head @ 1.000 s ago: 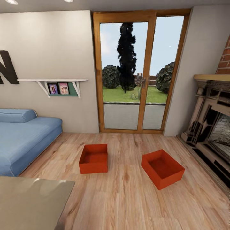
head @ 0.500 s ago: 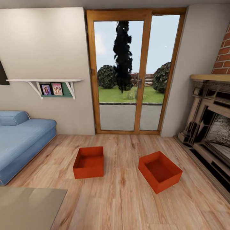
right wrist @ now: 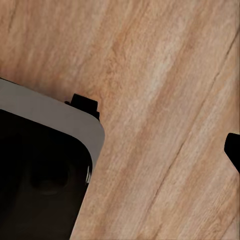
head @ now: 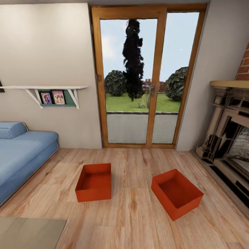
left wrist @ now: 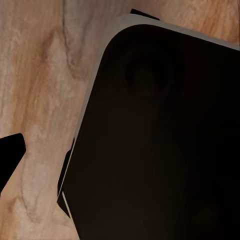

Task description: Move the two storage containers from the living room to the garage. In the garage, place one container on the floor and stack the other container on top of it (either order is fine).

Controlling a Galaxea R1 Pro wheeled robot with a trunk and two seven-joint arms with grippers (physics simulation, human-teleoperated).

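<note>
**Containers wait on living room planks**

Wood-plank floor (head: 138, 214) of the living room spreads up to a tall glazed door (head: 147, 79) with a garden behind it. A blue sofa (head: 20, 152) stands along the left wall, and an ornate stone fireplace (head: 228, 145) is at the right. Both storage containers rest open-topped on the planks, well apart: the left container (head: 94, 182) sits square to the door, the right container (head: 176, 193) is turned at an angle. A wall shelf (head: 45, 90) carries small framed pictures (head: 52, 97). Each wrist view shows planks and a dark rounded body; whether the grippers are open or closed cannot be told.
</note>
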